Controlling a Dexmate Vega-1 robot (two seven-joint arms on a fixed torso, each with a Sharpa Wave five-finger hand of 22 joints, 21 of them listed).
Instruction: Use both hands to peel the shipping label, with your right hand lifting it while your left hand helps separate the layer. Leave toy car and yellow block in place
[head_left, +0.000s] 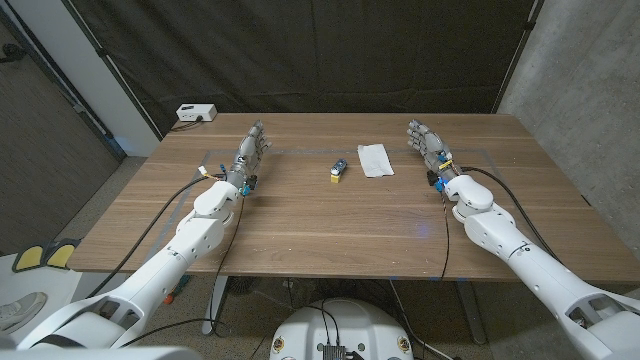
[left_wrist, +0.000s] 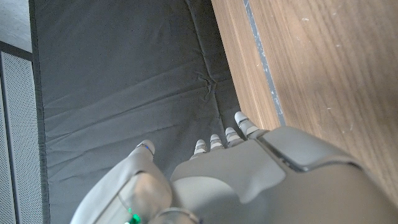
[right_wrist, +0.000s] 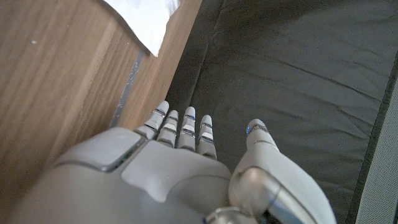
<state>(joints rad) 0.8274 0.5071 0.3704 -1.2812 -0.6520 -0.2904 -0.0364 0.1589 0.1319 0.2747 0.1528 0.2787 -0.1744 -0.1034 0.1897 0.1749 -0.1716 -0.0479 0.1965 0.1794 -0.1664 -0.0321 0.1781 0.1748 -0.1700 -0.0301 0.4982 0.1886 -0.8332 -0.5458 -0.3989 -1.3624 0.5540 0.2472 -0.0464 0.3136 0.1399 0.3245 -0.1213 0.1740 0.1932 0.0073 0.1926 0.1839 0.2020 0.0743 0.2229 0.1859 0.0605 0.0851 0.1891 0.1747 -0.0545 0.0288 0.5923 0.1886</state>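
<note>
The shipping label lies flat on the wooden desk, a white sheet toward the far edge and a little to the right of the middle; one corner of it also shows in the right wrist view. Just beside it, on its left, sit the toy car and the yellow block, the car on the far side and the block on the near side, so close together that I cannot tell whether they touch.

The left hand is over the left part of the desk near the far edge, fingers stretched out and apart, holding nothing. The right hand is near the far edge on the right, close to the label but apart from it, its fingers likewise extended with nothing in them.

A white box with a cable sits at the far left corner of the desk.
</note>
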